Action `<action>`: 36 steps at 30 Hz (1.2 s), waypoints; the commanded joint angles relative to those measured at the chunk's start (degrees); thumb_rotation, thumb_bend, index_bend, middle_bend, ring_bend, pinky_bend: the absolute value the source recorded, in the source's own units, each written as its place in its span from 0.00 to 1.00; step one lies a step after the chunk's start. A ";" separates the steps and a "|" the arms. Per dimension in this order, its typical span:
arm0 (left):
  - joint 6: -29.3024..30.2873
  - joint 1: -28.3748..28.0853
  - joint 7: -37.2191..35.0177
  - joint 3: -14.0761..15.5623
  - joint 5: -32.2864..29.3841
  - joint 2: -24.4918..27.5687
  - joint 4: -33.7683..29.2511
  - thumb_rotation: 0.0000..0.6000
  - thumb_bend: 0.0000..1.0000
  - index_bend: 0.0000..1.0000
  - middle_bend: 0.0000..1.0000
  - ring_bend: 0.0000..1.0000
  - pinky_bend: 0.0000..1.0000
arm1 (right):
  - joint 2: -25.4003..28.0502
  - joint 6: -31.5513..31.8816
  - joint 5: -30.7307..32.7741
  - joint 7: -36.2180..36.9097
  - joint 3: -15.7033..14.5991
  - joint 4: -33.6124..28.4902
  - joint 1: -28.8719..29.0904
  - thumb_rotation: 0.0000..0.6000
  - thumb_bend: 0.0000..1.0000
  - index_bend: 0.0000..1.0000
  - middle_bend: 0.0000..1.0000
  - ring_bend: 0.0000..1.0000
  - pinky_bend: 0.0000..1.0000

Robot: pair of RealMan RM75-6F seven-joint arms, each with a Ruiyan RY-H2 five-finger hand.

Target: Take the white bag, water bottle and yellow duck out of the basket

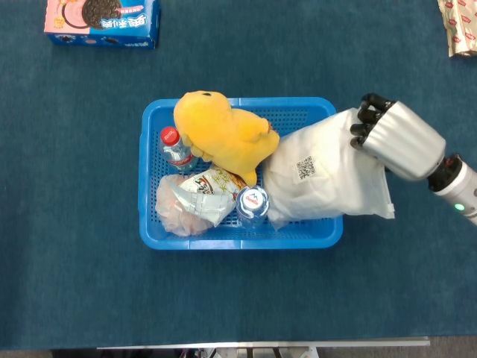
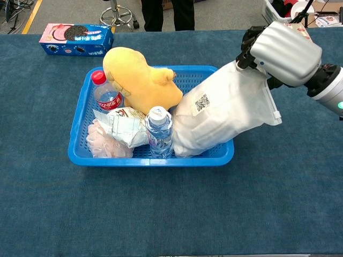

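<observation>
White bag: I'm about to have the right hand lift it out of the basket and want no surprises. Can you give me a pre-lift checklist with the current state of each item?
1. Right hand at the white bag: ok, fingers curled at its upper right corner.
2. Grip firm: cannot tell, the contact is hidden under the hand.
3. Bag free of the basket: not ok, its lower end is inside, its upper end hangs over the right rim.
4. Neighbours clear: not ok, the clear water bottle stands against the bag and the yellow duck is close.
5. Left hand out of the way: ok, in neither view.
</observation>
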 commanded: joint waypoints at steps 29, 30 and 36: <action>-1.16 -1.97 4.20 -0.62 1.37 0.30 -3.31 1.00 0.17 0.49 0.34 0.25 0.46 | 21.86 14.29 4.63 -13.15 7.99 -24.01 -7.18 1.00 0.21 1.00 0.97 0.74 0.48; -1.19 -1.99 4.28 -0.60 1.39 0.24 -3.34 1.00 0.17 0.49 0.34 0.25 0.46 | 22.76 14.24 4.59 -13.80 7.63 -24.95 -7.82 1.00 0.22 1.00 0.97 0.74 0.48; -1.11 -1.85 4.49 -0.46 1.20 0.08 -3.37 1.00 0.17 0.49 0.34 0.25 0.46 | 29.47 11.34 5.90 -18.55 4.26 -31.89 -12.28 1.00 0.20 1.00 0.93 0.72 0.49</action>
